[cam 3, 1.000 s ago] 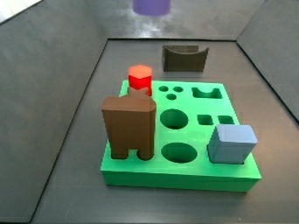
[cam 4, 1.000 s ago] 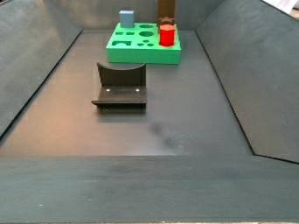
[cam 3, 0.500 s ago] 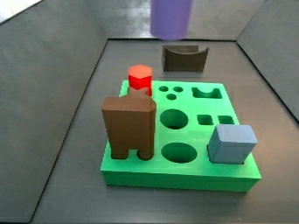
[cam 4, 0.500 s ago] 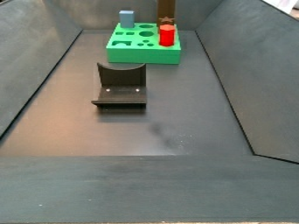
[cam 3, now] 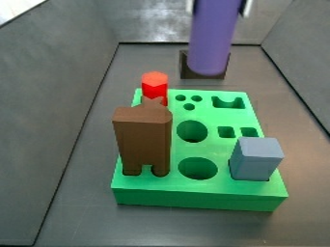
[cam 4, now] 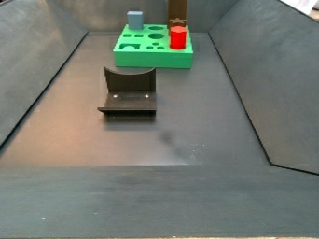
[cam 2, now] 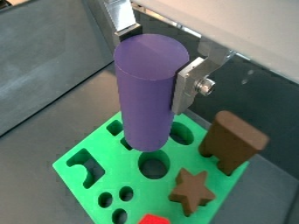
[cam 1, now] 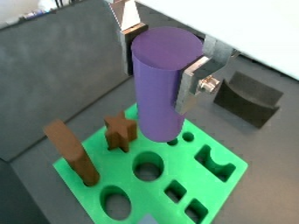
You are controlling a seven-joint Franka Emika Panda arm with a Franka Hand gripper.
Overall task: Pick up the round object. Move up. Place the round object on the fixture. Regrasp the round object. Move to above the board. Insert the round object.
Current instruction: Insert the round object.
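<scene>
Gripper [cam 1: 163, 54] — silver fingers clamped on the upper part of the upright smooth purple cylinder peg [cam 1: 160, 87] — hangs above the flat green holed board [cam 1: 222, 179]; judged best: centre the peg over a large round hole [cam 1: 149, 165] directly beneath, keep it vertical, descend slowly.

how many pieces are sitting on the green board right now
4: red hexagonal peg, brown star beside it, brown arch block, grey-blue cube at a corner. The gripper holds the purple peg above the board.
</scene>
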